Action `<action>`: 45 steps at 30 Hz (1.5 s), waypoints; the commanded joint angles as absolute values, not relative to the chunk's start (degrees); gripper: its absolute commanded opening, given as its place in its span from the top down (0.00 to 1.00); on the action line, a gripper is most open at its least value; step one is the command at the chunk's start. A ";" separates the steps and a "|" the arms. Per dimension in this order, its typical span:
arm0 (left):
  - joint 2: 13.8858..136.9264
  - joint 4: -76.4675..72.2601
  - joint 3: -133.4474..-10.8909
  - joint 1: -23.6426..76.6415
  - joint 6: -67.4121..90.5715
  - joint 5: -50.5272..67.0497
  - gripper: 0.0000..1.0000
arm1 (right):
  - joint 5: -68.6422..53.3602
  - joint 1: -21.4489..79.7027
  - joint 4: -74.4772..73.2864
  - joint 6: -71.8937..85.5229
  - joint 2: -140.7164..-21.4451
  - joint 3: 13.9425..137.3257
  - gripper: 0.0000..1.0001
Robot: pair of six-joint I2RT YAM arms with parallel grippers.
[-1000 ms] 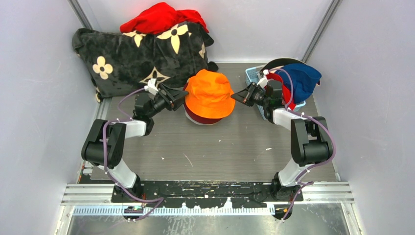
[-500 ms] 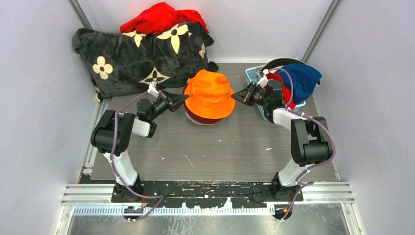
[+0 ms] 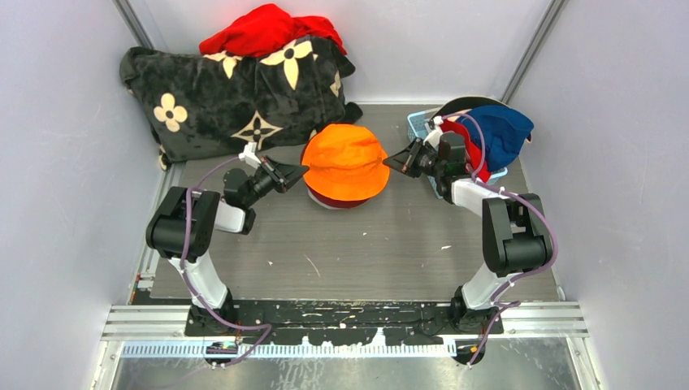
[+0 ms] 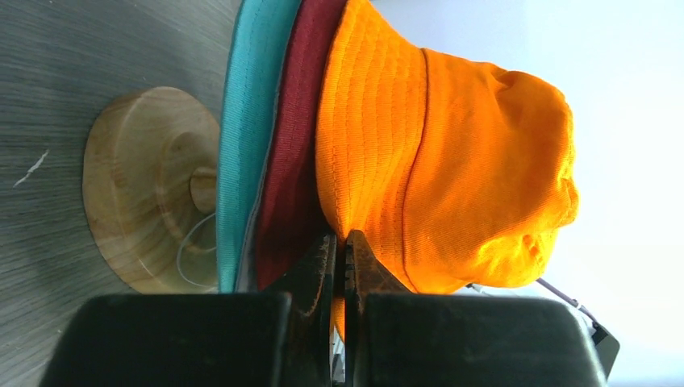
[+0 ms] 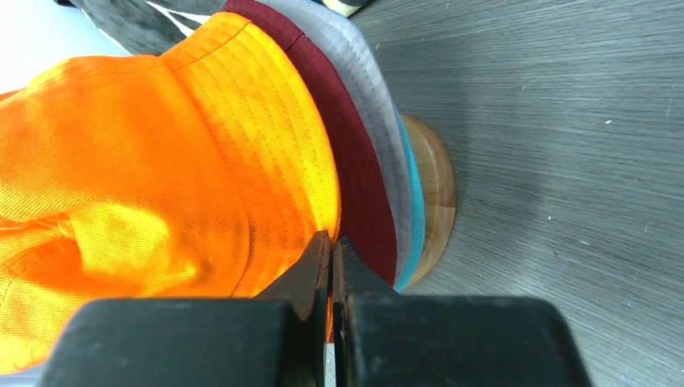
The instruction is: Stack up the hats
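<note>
An orange hat (image 3: 345, 160) tops a stack at the table's middle. In the wrist views, maroon (image 4: 294, 161), grey (image 5: 363, 72) and teal (image 4: 246, 121) brims lie under the orange hat (image 4: 452, 161), all on a round wooden stand (image 4: 137, 185). My left gripper (image 3: 301, 169) is shut on the orange brim's left edge, and cloth shows between its fingertips (image 4: 339, 242). My right gripper (image 3: 388, 161) is shut on the brim's right edge (image 5: 331, 240). A royal blue hat (image 3: 504, 134) and a red hat (image 3: 478, 158) hang over a light blue basket (image 3: 418, 123).
A black blanket with cream flower marks (image 3: 236, 97) lies at the back left, with a bright red cloth heap (image 3: 268, 31) on top. Grey walls close in on both sides. The basket stands right behind my right wrist.
My left gripper went from open to shut on the orange brim, and its arm lowered a little. The orange hat shifted slightly toward the front. The right arm barely moved.
</note>
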State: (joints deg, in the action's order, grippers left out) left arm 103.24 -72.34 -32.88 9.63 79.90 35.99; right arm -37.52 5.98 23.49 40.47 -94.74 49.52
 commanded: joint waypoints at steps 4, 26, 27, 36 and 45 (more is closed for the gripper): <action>102.68 -56.68 -31.59 7.91 69.97 34.38 1.00 | -32.28 5.36 15.50 35.57 -96.84 51.35 0.99; 95.70 -31.68 -35.53 7.91 57.10 28.50 0.81 | -29.36 5.35 13.49 34.00 -95.15 51.03 0.83; 93.47 -29.25 -35.82 7.91 56.11 27.53 0.74 | -28.79 5.36 12.84 33.53 -93.83 51.10 0.77; 74.96 -0.13 -44.91 7.91 43.04 13.98 0.44 | -16.86 4.22 -0.90 27.64 -81.29 58.31 0.38; 66.23 7.25 -50.99 7.87 40.02 11.07 0.44 | 6.60 4.22 -24.22 13.75 -85.55 78.69 0.37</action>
State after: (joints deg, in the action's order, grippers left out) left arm 67.83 2.04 -48.56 8.12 43.11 12.97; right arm -6.68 4.36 -13.67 21.85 -83.53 72.07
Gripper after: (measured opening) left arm 0.563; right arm 0.634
